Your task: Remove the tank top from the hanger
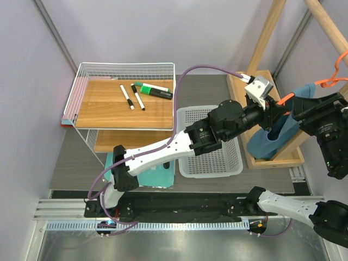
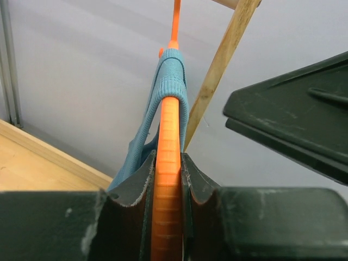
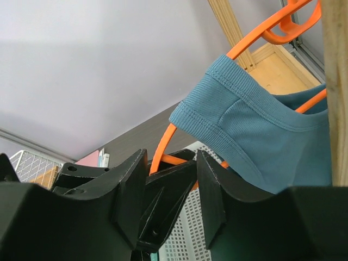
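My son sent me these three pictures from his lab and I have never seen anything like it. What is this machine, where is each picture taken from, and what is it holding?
These are two robot arms fixed side by side at the near edge of a table. The wide picture looks down from above and behind them. The other two come from small cameras on each arm's wrist, so each shows its own tool up close.

On the table sit a wire shelf with markers on its wooden board, a white basket, a green mat and a wooden rack. An orange hanger hangs from the rack with a blue tank top on it.

The left tool is shut on the hanger's arm. The right tool is open, close by the hanger and top, holding nothing yet.
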Controlling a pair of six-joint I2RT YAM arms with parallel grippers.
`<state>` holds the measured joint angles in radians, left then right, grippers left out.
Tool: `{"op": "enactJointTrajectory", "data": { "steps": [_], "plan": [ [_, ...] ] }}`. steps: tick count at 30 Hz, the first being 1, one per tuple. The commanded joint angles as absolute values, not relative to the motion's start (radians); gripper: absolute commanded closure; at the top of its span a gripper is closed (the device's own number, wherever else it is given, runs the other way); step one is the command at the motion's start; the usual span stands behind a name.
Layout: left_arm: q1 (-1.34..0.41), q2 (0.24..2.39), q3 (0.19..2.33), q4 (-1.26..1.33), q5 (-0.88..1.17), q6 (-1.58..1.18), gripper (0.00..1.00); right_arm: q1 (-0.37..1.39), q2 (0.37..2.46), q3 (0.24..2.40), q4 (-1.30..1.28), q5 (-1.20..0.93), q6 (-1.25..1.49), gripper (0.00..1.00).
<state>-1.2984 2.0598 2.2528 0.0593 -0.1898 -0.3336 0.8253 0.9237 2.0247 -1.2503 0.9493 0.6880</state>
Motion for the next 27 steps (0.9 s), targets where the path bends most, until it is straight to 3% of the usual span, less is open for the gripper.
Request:
{"op": "enactJointTrajectory", "data": {
  "steps": [1, 27],
  "plan": [
    [-1.296, 1.982, 2.223, 0.051, -0.201, -0.344, 1.0, 0.831, 0.94, 1.997, -1.183, 0.983, 0.744, 0.54],
    [-1.296, 1.962, 2.16, 0.084, -0.178, -0.345, 1.0, 0.833, 0.887, 1.761, -0.982, 1.051, 0.83, 0.66]
  ]
}}
